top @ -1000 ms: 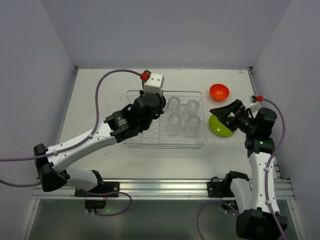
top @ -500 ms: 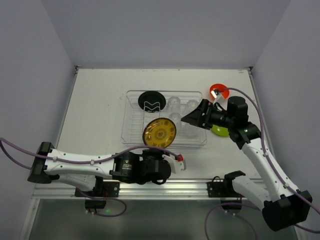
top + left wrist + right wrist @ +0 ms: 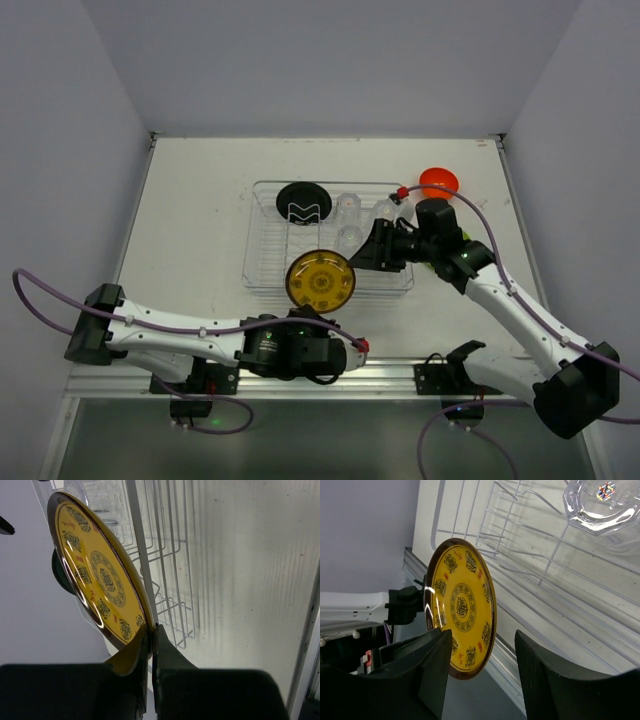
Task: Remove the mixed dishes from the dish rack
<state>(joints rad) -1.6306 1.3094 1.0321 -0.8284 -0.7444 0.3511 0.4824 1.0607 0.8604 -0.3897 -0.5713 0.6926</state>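
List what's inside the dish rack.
A black plate sits at the far left of the dish rack, clear tumblers beside it. The right gripper covers the near right part, so any tumbler beneath is hidden; the held yellow plate blocks part of the near edge.

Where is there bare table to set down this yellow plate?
For the yellow plate: left of the dish rack, out to the table edge, is bare; so is the far strip behind it. Right is crowded: orange bowl, right arm.

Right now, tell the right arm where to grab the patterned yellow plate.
Pinch the patterned yellow plate by its free rim, opposite where the left fingers clamp it. It is held on edge, both faces exposed: come from the dish rack side.
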